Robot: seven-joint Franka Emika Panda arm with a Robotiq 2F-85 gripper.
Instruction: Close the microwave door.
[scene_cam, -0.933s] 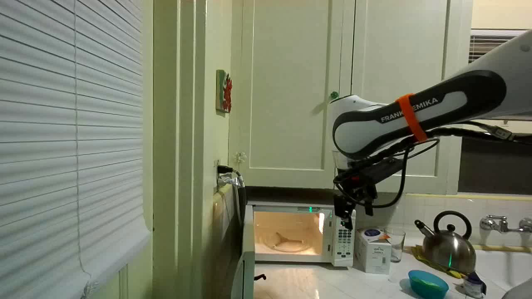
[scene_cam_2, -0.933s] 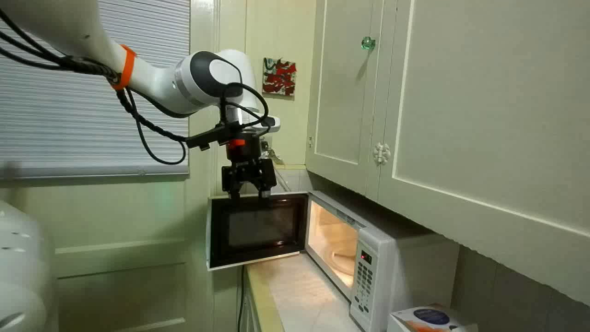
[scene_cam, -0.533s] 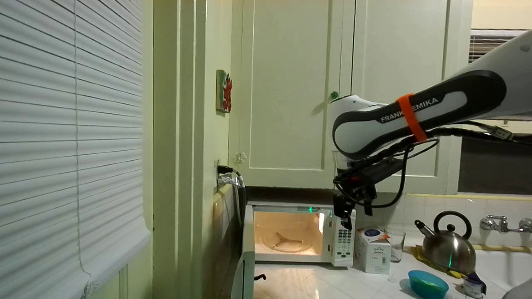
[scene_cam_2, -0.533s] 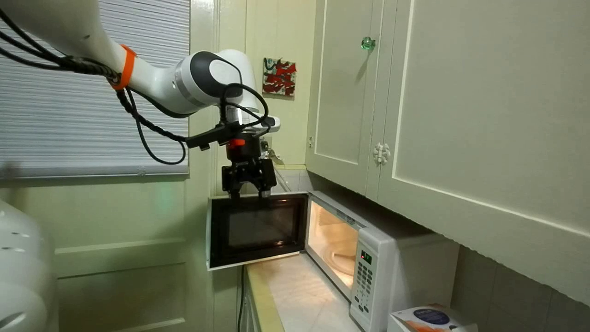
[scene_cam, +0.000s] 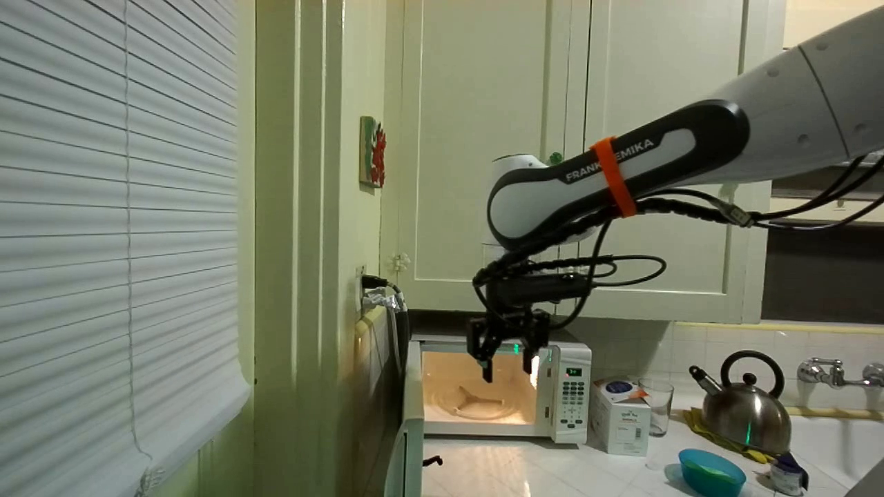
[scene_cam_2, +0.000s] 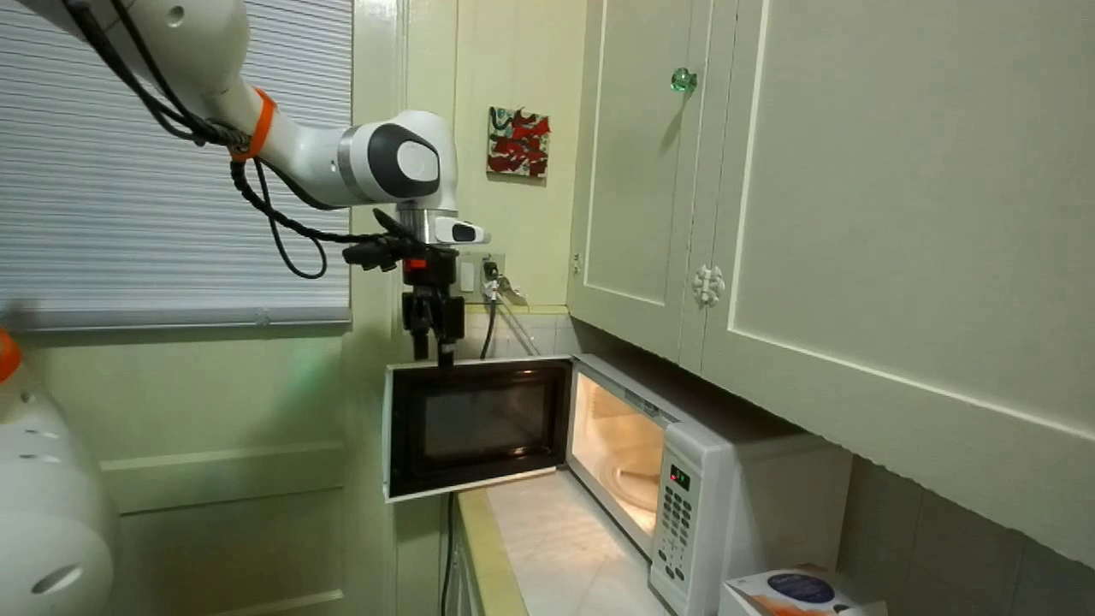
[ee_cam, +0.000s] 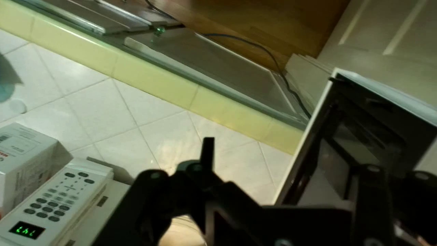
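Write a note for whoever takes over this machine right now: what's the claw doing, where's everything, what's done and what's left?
Gripper: the black two-fingered gripper is open, holding nothing.
Things: the rectangular white-framed microwave door with a dark glass window stands wide open on the boxy white microwave, which sits on the white tiled counter.
Done: no closing yet; the gripper hangs apart from the door, on its inner side.
Left: swing the door shut, probably by pushing its outer face or hooking its free edge.
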